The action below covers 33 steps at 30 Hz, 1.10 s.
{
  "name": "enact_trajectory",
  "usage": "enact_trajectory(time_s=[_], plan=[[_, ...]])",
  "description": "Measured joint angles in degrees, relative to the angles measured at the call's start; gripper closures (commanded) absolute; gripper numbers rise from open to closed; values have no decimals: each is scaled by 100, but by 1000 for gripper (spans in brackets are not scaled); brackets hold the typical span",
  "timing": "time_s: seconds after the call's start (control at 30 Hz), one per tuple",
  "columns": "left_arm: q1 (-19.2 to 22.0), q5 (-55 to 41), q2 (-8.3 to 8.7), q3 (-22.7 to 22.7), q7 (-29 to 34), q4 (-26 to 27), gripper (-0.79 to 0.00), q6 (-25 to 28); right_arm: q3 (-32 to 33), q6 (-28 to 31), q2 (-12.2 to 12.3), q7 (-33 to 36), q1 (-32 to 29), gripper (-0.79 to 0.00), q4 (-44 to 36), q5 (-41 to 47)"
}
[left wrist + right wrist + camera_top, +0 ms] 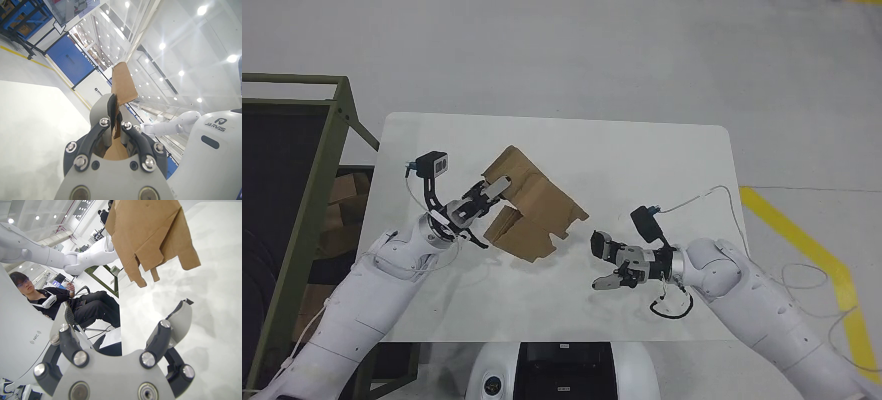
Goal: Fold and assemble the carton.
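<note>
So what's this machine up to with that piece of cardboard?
A two-armed robot is working on folding a brown carton into a box over a white table. Its left gripper is clamped on one edge of the carton. The right gripper is open and holds nothing, a little way off from the carton's other side. The carton is not yet box-shaped, and its flaps hang loose.

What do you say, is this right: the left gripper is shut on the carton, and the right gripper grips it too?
No. The left gripper is shut on the cardboard carton, but the right gripper is open, apart from it: see the top view.
</note>
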State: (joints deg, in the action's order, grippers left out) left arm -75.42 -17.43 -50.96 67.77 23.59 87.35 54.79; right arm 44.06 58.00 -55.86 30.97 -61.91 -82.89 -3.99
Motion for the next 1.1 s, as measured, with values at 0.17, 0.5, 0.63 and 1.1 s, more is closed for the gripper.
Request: enact_trajectory(time_s=[0.17,0.5,0.63,1.1], plan=[[-6,-21,-5,3,-32,18,0,-36,-23,-159,-17,-60,-57,-785,-83,-92],[-50,-617,-93,31,-158,50,0,-284,-282,4,-221,-497,3,-785,-4,-181],[-10,-759,-137,-29,-80,31,0,-323,-493,0,-379,-769,118,-785,186,-160],[138,-1223,-281,-147,273,-100,0,-215,-800,0,-745,-1216,393,-379,717,-233]])
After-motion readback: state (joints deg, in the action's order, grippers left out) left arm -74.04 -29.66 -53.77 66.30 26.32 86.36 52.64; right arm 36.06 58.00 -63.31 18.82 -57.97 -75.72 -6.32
